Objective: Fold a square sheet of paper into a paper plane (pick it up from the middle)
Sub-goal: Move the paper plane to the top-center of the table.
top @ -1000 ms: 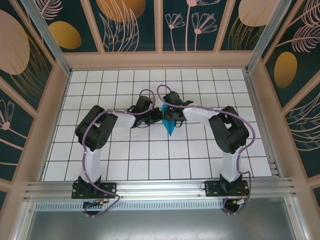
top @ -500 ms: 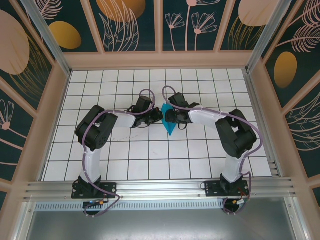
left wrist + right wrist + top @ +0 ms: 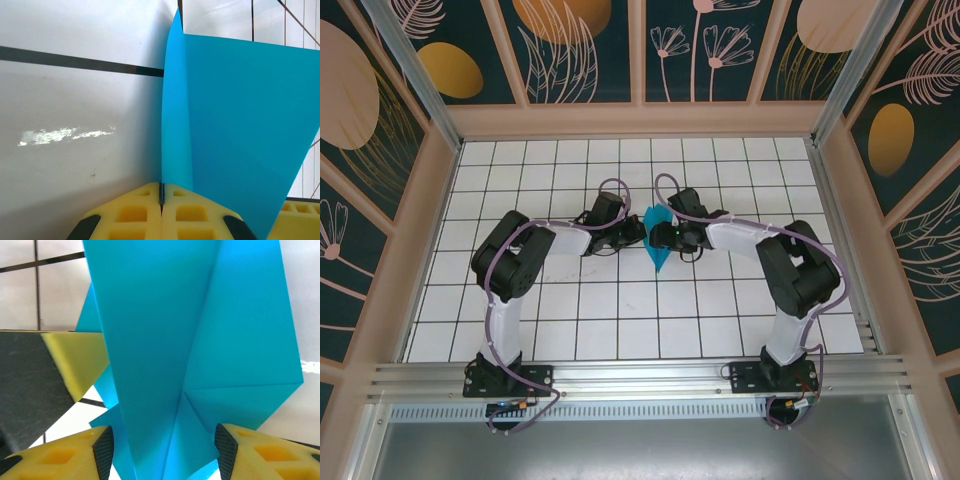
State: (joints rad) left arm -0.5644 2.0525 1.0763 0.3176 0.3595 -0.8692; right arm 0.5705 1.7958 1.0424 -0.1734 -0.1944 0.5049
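And there it was, in the middle of the white gridded counter (image 3: 580, 300): a thin teal-blue paper plane (image 3: 658, 243), creased into a narrow dart with its tip pointing back towards the arm bases. It sat right between the two arms.

The left gripper (image 3: 161, 192) was clamped fully down, its yellow foam pads pressed together with one folded edge of the paper nipped in the seam between them. The right gripper (image 3: 160, 440) was another story. Its jaws stood well apart, one on either side of the layered paper, and as far as I could see it had hold of nothing.

To my eye this was featherweight stuff, a thing that weighed next to nothing. It looked limp wherever it was a single layer and only properly stiff along the creases. A loose wing would likely just bend away from a pinch, and the smooth surface could slide out of soft foam. I reckoned the place to take it was the central spine, where the layers stacked thickest. A gentle, square pinch looked safest, since squeezing hard or crooked risked crushing the folds.
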